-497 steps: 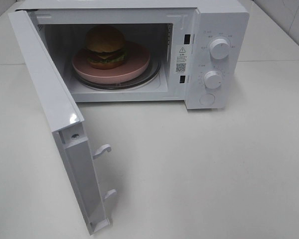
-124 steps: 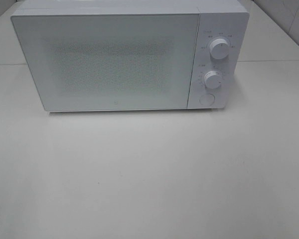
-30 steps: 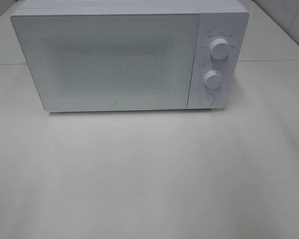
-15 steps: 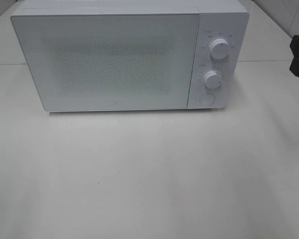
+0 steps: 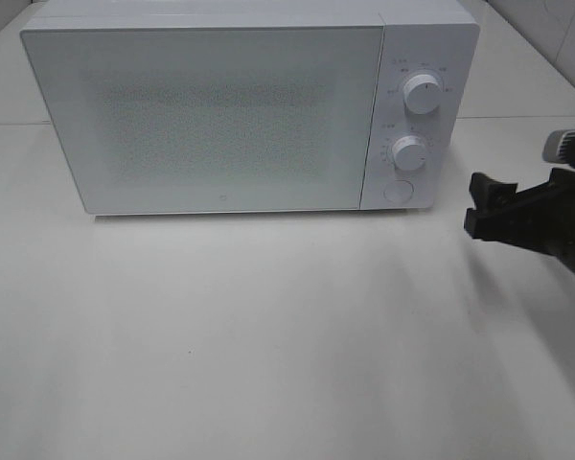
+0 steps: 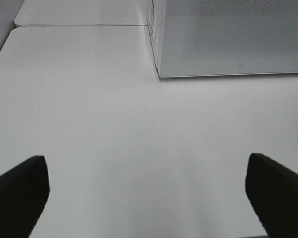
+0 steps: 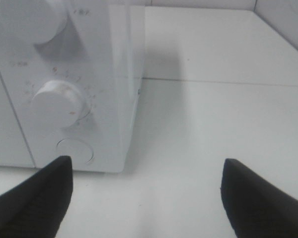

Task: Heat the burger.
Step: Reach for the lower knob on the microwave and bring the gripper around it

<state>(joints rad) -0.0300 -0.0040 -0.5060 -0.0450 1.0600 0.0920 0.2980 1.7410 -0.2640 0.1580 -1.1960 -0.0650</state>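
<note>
White all over, the microwave (image 5: pixel 220 115) stands along the far edge of the tabletop (image 5: pixel 268 335) with its frosted door (image 5: pixel 211 120) shut. The burger shows in no view. If it is inside, the door hides it, so which way it faces and how its long axis runs cannot be told. With the door closed, the step in hand looks like setting the heat and time. The right claw (image 5: pixel 477 204) hangs near the right edge of the tabletop, just beside the control panel, its jaws spread wide and empty. The wrist view looks onto the lower knob (image 5: pixel 409 153) and the round button (image 5: pixel 397 191), below the upper knob (image 5: pixel 423 94). The next move probably calls for squaring up to a knob, narrowing the jaws around it and twisting. The left claw (image 6: pixel 145 161) waits over bare tabletop near the door's left corner, jaws fully apart, holding nothing.
</note>
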